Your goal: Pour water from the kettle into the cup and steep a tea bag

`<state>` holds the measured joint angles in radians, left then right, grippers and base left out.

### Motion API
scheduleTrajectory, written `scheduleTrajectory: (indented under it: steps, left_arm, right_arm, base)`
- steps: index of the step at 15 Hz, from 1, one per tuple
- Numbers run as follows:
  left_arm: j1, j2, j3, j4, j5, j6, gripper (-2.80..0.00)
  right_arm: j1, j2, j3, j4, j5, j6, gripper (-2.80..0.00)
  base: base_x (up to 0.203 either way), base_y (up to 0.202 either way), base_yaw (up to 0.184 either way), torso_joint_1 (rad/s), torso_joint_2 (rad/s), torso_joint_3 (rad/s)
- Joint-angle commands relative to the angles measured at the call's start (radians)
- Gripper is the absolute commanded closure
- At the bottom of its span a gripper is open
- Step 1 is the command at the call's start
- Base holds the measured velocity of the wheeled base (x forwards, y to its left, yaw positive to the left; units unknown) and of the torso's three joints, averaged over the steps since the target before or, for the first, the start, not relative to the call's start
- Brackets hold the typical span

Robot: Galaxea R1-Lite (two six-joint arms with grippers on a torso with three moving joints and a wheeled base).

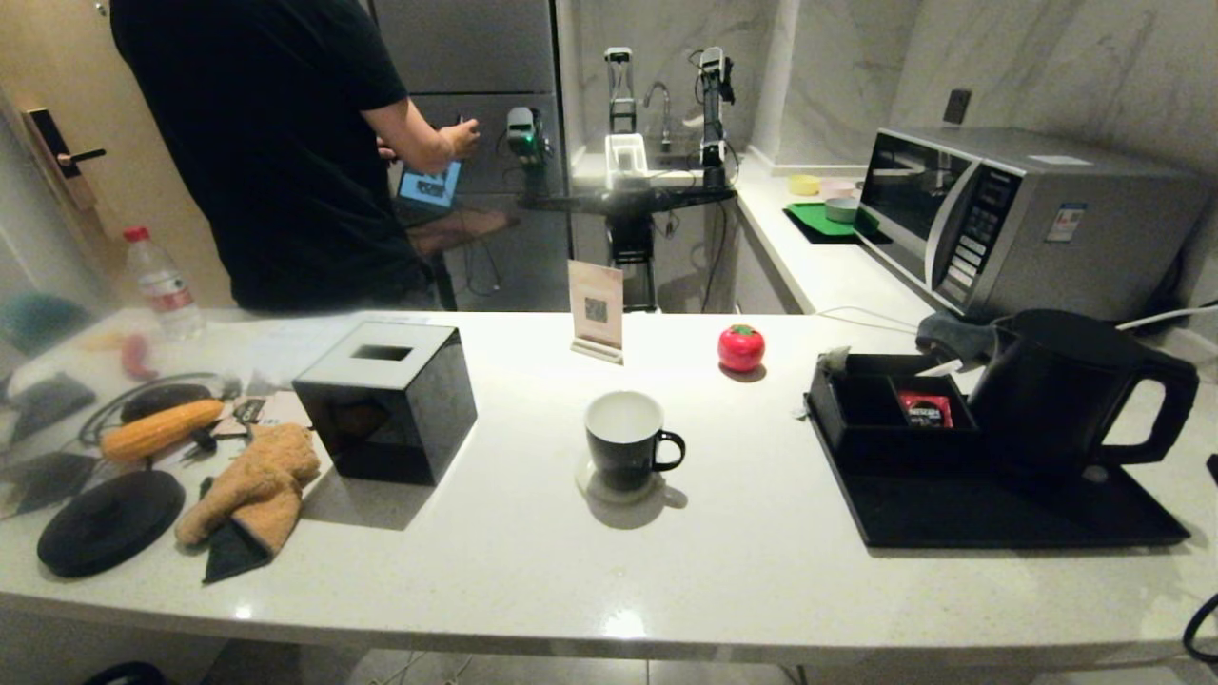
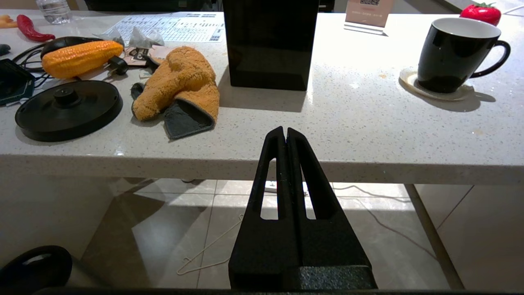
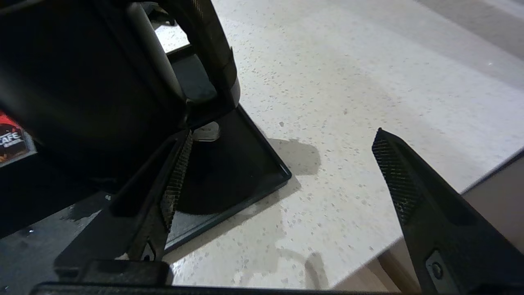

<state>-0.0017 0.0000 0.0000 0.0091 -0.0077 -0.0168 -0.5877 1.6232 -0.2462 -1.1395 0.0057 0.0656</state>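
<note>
The black kettle (image 1: 1066, 390) stands upright on a black tray (image 1: 999, 518) at the right, handle toward the counter's right end. The black cup (image 1: 623, 442), white inside, sits on a coaster mid-counter; the water is hidden from me. I cannot make out the tea bag; a small pale bit (image 1: 834, 359) shows at the tray box's back corner. My right gripper (image 3: 283, 133) is open and empty, off the tray beyond its right end, just beside the kettle (image 3: 82, 82) and its handle (image 3: 213, 53). My left gripper (image 2: 284, 130) is shut, in front of the counter edge, with the cup (image 2: 450, 57) far off.
A black cube tissue box (image 1: 390, 400), orange mitt (image 1: 257, 480), corn cob (image 1: 157, 428) and kettle base (image 1: 109, 521) crowd the left. A red sachet (image 1: 923, 409) lies in the tray box. A red tomato (image 1: 741, 347), card stand (image 1: 597, 309), microwave (image 1: 1009, 224) and a person (image 1: 276, 143) are behind.
</note>
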Motion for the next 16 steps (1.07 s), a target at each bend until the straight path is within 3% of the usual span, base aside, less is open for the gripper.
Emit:
scheduleTrajectory:
  steps: [1, 4, 10, 16]
  left_arm:
    - [0.000, 0.000, 0.000, 0.000, 0.000, 0.000, 0.00]
    - [0.000, 0.000, 0.000, 0.000, 0.000, 0.000, 0.00]
    - [0.000, 0.000, 0.000, 0.000, 0.000, 0.000, 0.00]
    - [0.000, 0.000, 0.000, 0.000, 0.000, 0.000, 0.00]
  right_arm:
    - [0.002, 0.071, 0.002, -0.058, 0.031, 0.002, -2.80]
    - [0.020, 0.121, 0.004, -0.125, 0.112, -0.011, -2.80]
    - [0.034, 0.263, -0.005, -0.307, 0.112, -0.098, -2.80]
    - [0.028, 0.341, -0.057, -0.372, 0.082, -0.142, -2.80]
  base:
    - [0.000, 0.000, 0.000, 0.000, 0.00, 0.000]
    - [0.000, 0.000, 0.000, 0.000, 0.00, 0.000]
    - [0.000, 0.000, 0.000, 0.000, 0.00, 0.000]
    - [0.000, 0.000, 0.000, 0.000, 0.00, 0.000]
